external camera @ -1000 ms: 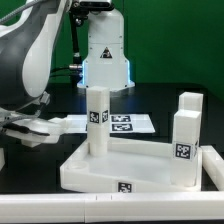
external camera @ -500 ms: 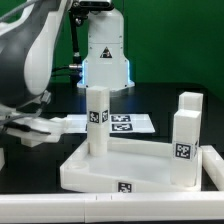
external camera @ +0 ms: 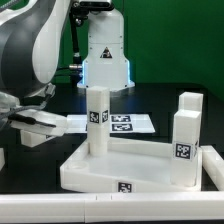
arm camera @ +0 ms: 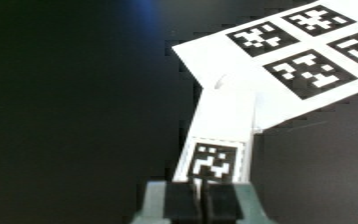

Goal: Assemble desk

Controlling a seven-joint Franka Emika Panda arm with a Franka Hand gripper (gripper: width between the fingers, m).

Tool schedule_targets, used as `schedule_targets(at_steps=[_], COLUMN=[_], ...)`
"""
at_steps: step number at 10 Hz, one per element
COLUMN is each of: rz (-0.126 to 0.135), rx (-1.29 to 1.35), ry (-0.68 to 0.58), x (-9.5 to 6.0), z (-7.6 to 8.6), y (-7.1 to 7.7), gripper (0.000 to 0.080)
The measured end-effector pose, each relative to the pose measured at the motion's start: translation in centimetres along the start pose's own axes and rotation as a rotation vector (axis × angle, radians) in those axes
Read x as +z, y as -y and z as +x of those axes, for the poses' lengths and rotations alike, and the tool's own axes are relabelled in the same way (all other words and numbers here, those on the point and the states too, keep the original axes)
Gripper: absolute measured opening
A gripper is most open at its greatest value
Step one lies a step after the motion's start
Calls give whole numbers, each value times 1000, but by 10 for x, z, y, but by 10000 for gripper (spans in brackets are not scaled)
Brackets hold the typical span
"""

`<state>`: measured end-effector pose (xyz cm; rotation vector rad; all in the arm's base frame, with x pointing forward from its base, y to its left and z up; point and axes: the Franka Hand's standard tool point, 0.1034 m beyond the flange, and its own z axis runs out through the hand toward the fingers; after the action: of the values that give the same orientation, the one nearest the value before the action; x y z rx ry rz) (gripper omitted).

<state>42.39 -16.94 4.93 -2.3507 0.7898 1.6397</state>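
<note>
White rail lies before the desk top (external camera: pixel 120 172), three legs (external camera: pixel 96 120) upright. Wrist view alone shows closed fingers (arm camera: pixel 201 190), and beyond them a leg (arm camera: pixel 224 125) overlapping the marker board (arm camera: pixel 291 55).

Exterior view: bright overhead light, white plastic near blown out, glare on the glossy robot body (external camera: pixel 40 45), black table (external camera: pixel 160 105) swallows shadows. Low resolution, soft edges. Wrist view: dim, grainy, marker board (arm camera: pixel 309 55) tags slightly blurred, near foreground out of focus.
</note>
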Motion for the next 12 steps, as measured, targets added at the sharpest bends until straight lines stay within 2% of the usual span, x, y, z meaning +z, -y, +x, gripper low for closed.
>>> schedule_targets(at_steps=[1,2,3,4,5,6,7,8,12], rz=[54,78,89,92,90,90,89,85,77], rx=[13,17,20,31,31,31,31,31,35], ry=[-9,-65,-102,-93,-93,-93,-100,-123,-150], x=[-6,-17,-18,-14,-14,-14,-14,-13,1], z=[0,0,3,2,2,2,4,9,26], y=[-7,-12,-14,-15,-15,-15,-14,-12,-9], gripper=[95,229,229,413,547,547,628,644,649])
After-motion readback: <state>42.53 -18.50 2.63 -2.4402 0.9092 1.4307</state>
